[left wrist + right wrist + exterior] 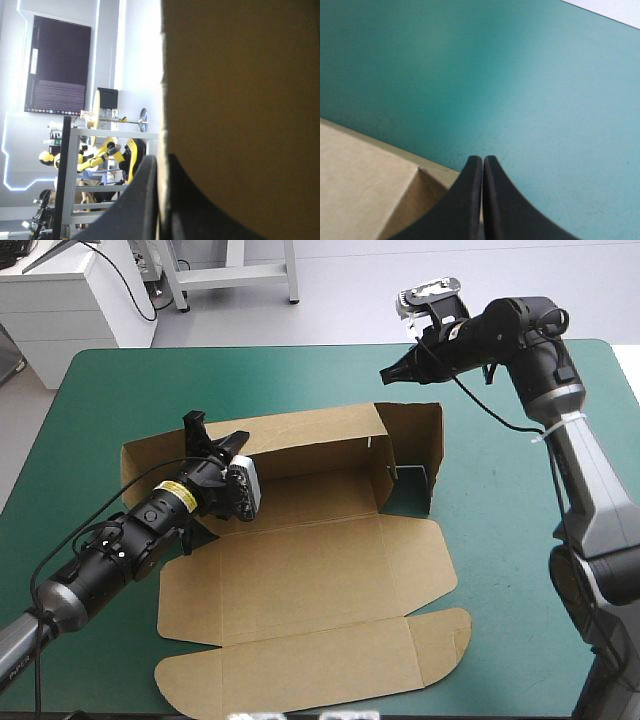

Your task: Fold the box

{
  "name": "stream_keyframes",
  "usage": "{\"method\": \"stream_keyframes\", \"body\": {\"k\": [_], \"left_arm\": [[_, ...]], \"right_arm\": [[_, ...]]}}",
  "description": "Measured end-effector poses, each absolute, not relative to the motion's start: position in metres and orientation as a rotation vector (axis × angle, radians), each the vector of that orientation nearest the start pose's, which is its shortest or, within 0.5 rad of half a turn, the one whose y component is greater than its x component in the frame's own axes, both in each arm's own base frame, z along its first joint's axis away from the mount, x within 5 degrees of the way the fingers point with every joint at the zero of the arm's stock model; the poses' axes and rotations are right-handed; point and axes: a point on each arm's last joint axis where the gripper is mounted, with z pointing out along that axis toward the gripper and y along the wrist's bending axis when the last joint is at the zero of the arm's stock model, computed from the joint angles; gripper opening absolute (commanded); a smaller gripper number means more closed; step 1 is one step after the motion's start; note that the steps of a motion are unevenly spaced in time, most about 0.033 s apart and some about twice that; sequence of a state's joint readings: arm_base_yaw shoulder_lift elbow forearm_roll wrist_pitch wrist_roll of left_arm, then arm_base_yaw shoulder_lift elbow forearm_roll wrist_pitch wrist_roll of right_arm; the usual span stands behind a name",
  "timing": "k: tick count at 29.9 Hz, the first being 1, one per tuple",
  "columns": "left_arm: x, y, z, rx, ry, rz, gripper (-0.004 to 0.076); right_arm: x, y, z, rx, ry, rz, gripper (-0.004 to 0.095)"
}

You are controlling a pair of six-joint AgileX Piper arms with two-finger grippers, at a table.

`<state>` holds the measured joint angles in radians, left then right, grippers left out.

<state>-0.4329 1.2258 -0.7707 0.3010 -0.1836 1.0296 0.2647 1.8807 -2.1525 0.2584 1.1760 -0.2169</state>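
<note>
The brown box (320,570) lies mid-table, half formed. Its long back wall (300,435) and right end wall (415,440) stand up, while the lid and its flaps lie flat toward the near edge. My left gripper (213,443) is at the left part of the back wall. In the left wrist view its black fingers (161,157) are all but shut, with the board's edge (240,100) between them. My right gripper (385,373) hovers above and just beyond the box's far right corner, shut on nothing. The right wrist view shows it (482,159) over that corner (370,195).
The teal-green cover (520,570) shows all round the box, widest on the right side and along the far edge (250,355). The lid's rounded front flap (300,670) reaches close to the table's near edge.
</note>
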Motion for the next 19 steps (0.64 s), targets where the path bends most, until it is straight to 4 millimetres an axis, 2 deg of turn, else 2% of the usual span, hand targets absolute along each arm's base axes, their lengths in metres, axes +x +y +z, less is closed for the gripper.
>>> {"method": "stream_keyframes", "body": {"k": [4, 10, 19], "left_arm": [[0.245, -0.119, 0.317, 1.4, 1.1, 0.598, -0.0008], [0.245, -0.118, 0.314, 1.417, 1.12, 0.597, -0.0008], [0.245, -0.118, 0.313, 1.423, 1.127, 0.597, -0.0008]], "right_arm": [[0.412, 0.133, 0.408, -0.523, 2.376, 0.363, 0.0001], [0.429, 0.136, 0.383, -0.488, 2.456, 0.352, 0.0001], [0.434, 0.137, 0.365, -0.468, 2.513, 0.349, -0.0001]]}}
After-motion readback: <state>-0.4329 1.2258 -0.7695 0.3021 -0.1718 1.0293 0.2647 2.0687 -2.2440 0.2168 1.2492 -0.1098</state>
